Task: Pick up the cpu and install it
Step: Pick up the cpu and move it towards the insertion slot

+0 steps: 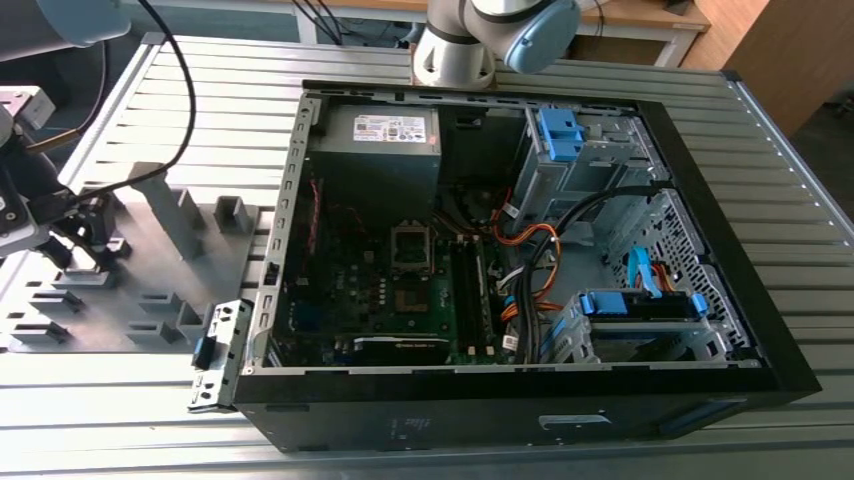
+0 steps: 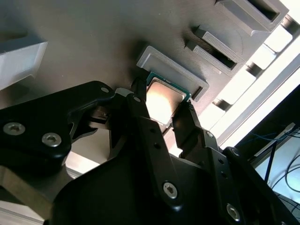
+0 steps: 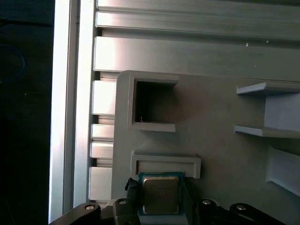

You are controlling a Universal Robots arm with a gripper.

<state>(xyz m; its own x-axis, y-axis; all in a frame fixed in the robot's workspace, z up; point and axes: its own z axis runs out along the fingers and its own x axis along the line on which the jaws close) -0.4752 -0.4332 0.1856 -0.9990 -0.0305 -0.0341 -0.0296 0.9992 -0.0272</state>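
The cpu (image 3: 161, 196) is a small square chip with a silver-grey top and a green rim. It lies against the low grey wall of a holder (image 3: 166, 164) on the fixture tray (image 1: 174, 240). My gripper (image 2: 161, 101) stands over the tray at the exterior view's left (image 1: 83, 240). In both wrist views one black finger (image 2: 138, 96) presses one side of the cpu (image 2: 161, 98) and the other finger (image 2: 183, 117) the opposite side. I cannot tell whether the chip is lifted off the tray. The motherboard's open socket (image 1: 411, 248) lies inside the computer case (image 1: 534, 400).
Grey blocks and upright fins (image 1: 171, 205) rise from the fixture tray around the gripper. The open black case fills the table's middle, with cables (image 1: 534, 250), blue drive brackets (image 1: 641, 300) and a power supply (image 1: 380, 135). The arm's base (image 1: 461, 45) stands behind the case.
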